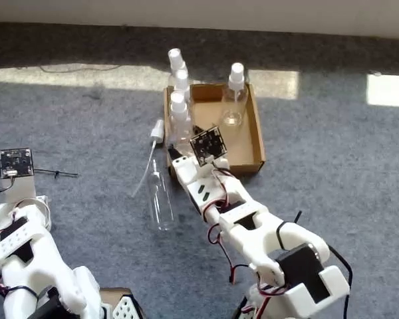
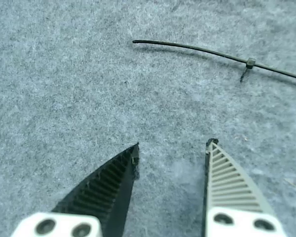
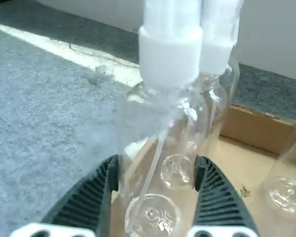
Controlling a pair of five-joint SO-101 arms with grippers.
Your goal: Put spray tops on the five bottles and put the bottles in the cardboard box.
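Clear plastic bottle pinched at the box's edge

The right gripper [image 3: 158, 160] pinches a round, clear, white-topped bottle [image 3: 163, 118] upright at the brown cardboard box [image 1: 256, 136]. A capped bottle [image 1: 234, 100] stands inside. A bare bottle [image 1: 159, 196] lies on the fuzzy grey carpet [image 2: 64, 98] by a loose spray top [image 1: 157, 131]. The left gripper [image 2: 171, 145] hangs spread over the carpet near a black cable tie [image 2: 207, 52].
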